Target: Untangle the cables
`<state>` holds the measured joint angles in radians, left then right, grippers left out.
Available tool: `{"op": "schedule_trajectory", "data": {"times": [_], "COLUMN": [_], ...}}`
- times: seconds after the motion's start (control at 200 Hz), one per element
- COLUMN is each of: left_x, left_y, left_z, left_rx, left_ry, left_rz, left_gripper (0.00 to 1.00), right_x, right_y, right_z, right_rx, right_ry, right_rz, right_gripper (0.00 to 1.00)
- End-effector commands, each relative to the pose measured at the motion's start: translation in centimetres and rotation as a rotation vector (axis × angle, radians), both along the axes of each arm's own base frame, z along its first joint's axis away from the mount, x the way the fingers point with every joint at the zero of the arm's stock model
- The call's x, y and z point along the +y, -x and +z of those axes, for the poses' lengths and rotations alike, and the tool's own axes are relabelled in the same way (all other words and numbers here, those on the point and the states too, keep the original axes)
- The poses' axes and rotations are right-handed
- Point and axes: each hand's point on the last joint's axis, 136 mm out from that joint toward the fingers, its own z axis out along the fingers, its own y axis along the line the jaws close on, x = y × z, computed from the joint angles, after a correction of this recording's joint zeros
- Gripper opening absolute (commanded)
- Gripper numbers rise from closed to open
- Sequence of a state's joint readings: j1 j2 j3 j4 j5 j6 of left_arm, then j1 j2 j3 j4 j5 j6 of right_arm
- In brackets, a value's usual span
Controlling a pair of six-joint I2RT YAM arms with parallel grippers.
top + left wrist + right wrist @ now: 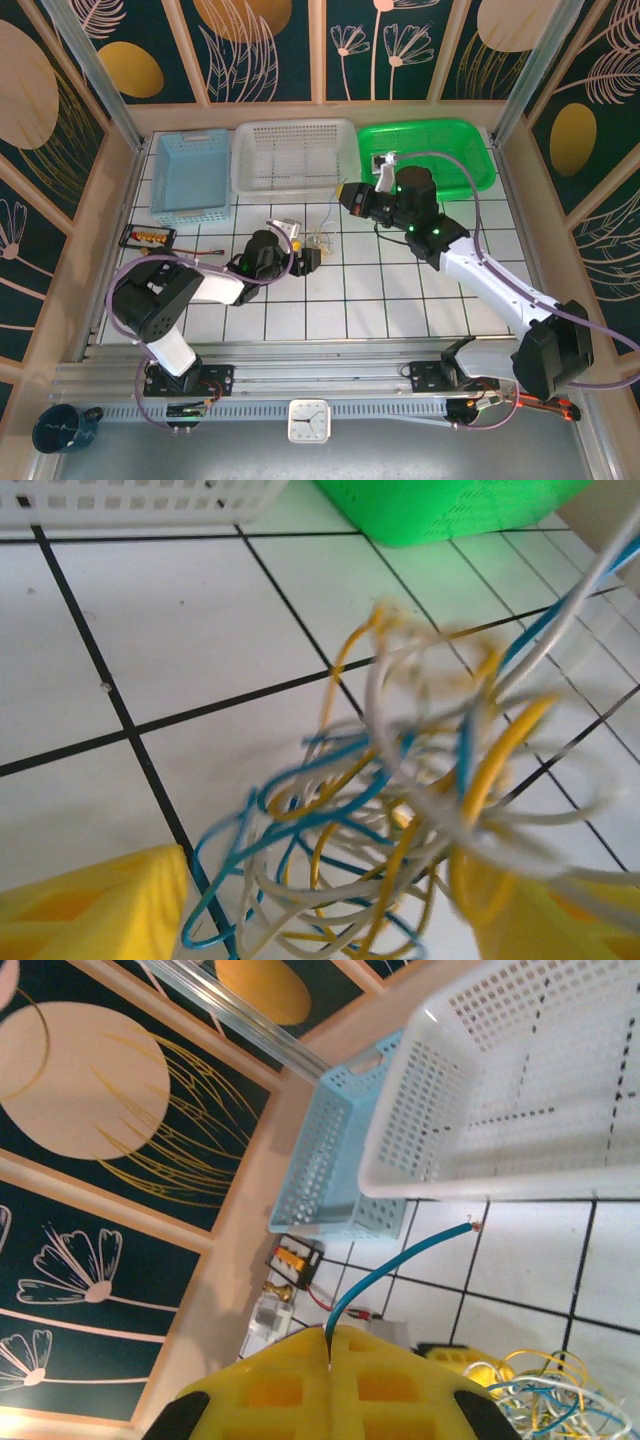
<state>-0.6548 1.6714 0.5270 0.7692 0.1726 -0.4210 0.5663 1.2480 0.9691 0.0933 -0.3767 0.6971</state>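
Cables [400, 810]: light, limp, springy thin wires, loosely knotted on the tiled worktop [400, 300]; left gripper [330, 915] jaws wide either side; right gripper [330, 1348] jaws pinching one blue strand [400, 1259]; likeliest hold: a free end.

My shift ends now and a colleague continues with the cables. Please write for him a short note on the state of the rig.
Left pincer: open, jaws standing either side of the cables, not clamped.
Right pincer: shut on the blue wire; its free end points toward the white basket.
Cables: one knot of yellow, blue and whitish loops on the tiles.
Done: one blue wire caught.
To do: draw it out, then separate the rest; no wire lies apart yet.
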Motion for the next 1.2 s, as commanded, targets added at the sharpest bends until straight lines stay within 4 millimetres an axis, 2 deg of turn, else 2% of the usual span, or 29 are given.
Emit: {"op": "schedule_trajectory", "data": {"times": [0.0, 0.135, 0.29, 0.45, 0.746, 0.846, 0.916, 0.936, 1.056, 1.196], "left_x": [0.1, 0.2, -0.2, -1.5, -4.5, -4.8, -5.0, -5.0, -5.0, -4.4], "left_y": [0.4, 0.7, 0.3, -0.4, -2.2, -2.9, -3.2, -3.3, -3.2, -2.4], "left_z": [1.9, 3.3, 4.7, 6.0, 6.7, 6.6, 6.9, 5.7, 3.9, 1.7], "left_rx": [-0.041, -0.068, -0.101, -0.122, -0.12, -0.121, -0.127, -0.105, -0.072, -0.029], "left_ry": [0.018, 0.026, 0.027, 0.044, 0.078, 0.086, 0.095, 0.081, 0.073, 0.065], "left_rz": [-0.005, -0.015, -0.026, -0.068, -0.137, -0.125, -0.119, -0.116, -0.111, -0.107], "left_gripper": [0.8, 0.92, 0.96, 0.97, 0.94, 0.9, 0.82, 0.78, 0.59, 0.51], "right_x": [0.2, 0.3, 0.6, 1.3, 3.0, 3.6, 4.0, 4.0, 4.2, 4.1], "right_y": [0.2, 0.4, 0.7, 1.2, 2.1, 2.4, 2.6, 2.6, 2.6, 2.4], "right_z": [0.8, 0.0, -0.6, -0.5, -0.3, -0.2, 0.2, 0.4, 2.3, 6.0], "right_rx": [-0.041, -0.039, -0.033, -0.037, -0.036, -0.037, -0.04, -0.042, -0.071, -0.133], "right_ry": [-0.029, -0.002, 0.013, 0.022, 0.023, 0.022, 0.017, 0.015, -0.002, -0.03], "right_rz": [0.023, 0.037, 0.057, 0.077, 0.12, 0.136, 0.145, 0.147, 0.157, 0.162], "right_gripper": [0.0, 0.0, 0.0, 0.0, 0.0, 0.0, 0.0, 0.0, 0.0, 0.0]}}
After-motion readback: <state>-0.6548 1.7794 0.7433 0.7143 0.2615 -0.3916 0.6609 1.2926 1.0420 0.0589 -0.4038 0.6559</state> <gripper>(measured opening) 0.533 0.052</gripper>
